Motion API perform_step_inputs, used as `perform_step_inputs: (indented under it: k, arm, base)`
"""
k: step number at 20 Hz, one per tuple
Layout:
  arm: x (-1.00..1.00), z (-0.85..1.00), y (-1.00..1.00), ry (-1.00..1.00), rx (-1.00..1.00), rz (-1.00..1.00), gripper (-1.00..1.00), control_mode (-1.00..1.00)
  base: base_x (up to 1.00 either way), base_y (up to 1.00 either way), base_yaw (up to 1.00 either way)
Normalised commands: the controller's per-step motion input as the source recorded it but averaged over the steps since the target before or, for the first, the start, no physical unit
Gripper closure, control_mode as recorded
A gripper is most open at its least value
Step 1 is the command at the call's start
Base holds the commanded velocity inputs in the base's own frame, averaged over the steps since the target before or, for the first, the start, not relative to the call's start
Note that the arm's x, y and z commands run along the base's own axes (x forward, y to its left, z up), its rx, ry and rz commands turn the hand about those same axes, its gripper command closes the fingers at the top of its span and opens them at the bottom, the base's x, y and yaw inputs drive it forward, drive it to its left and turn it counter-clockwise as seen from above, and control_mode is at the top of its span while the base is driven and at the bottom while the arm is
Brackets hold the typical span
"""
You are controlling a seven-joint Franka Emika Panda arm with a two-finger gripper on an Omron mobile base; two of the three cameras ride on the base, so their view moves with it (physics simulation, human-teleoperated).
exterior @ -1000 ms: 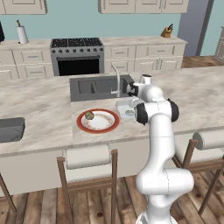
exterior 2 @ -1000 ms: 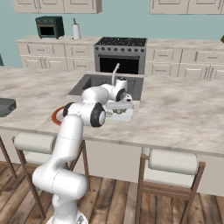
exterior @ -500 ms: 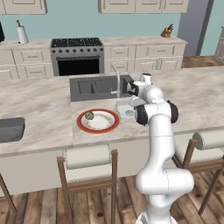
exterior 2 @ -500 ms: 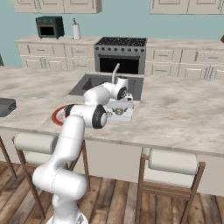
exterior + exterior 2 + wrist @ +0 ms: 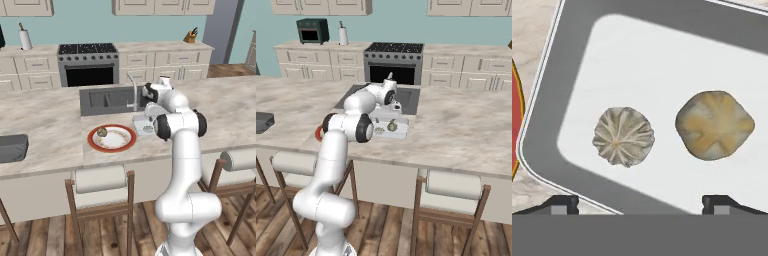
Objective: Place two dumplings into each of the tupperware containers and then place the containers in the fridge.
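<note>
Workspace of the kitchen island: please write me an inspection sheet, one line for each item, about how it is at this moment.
Surface: marble island counter with a sunken sink and faucet.
Job's things: tupperware container beside the red-rimmed plate, two dumplings inside it, a grey one and a tan one, apart. One dumpling lies on the plate.
Clutter: dark grey object at the counter's left end.
Grippers: gripper above the container, fingers spread, holding nothing.
Cables: nothing seen.
Surroundings: steel oven, paper towel roll, knife block, bar stools.
</note>
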Motion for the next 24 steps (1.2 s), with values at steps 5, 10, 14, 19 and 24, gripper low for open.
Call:
perform_step_inputs:
  k: [5, 10, 14, 19, 24]
  arm:
    - [-0.55, 0.05, 1.00, 0.00, -0.09, -0.06, -1.00, -1.00]
    - [-0.15, 0.00, 0.82, 0.00, -0.11, -0.16, -1.00, -1.00]
    - [0.01, 0.00, 0.41, 0.00, -0.08, -0.16, -1.00, -1.00]
    - [0.31, -0.04, 0.08, 0.01, -0.01, -0.05, -1.00, -1.00]
    - [0.22, -0.25, 0.02, 0.04, 0.00, -0.04, -1.00, -1.00]
  base:
    - [0.00, 0.00, 0.00]
    - [0.00, 0.00, 0.00]
    - [0.00, 0.00, 0.00]
    - [0.00, 0.00, 0.00]
    - [0.00, 0.00, 0.00]
